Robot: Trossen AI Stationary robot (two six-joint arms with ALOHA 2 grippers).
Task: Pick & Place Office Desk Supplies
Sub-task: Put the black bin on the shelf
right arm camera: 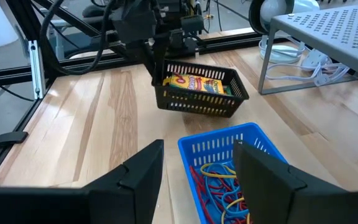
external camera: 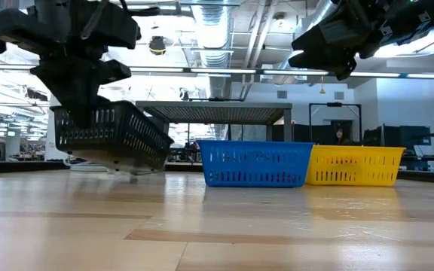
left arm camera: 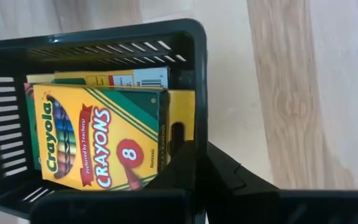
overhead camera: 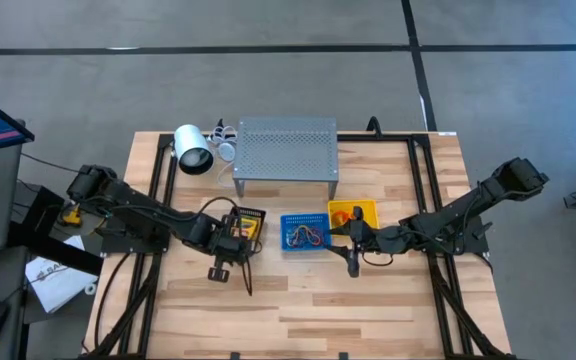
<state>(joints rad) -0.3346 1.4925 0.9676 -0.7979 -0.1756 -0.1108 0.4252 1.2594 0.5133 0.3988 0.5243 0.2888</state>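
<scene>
place: lab | cues: exposed ceiling ducts (external camera: 217,30), monitors (external camera: 401,139)

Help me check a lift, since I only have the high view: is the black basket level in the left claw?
Observer: No. The low view shows the black basket tilted, with one end raised.
Operator: Where does the claw grip it?
Observer: The left claw is shut on the basket's rim wall.
Operator: What's inside?
Observer: Crayon boxes. The top one reads Crayola Crayons.
</scene>
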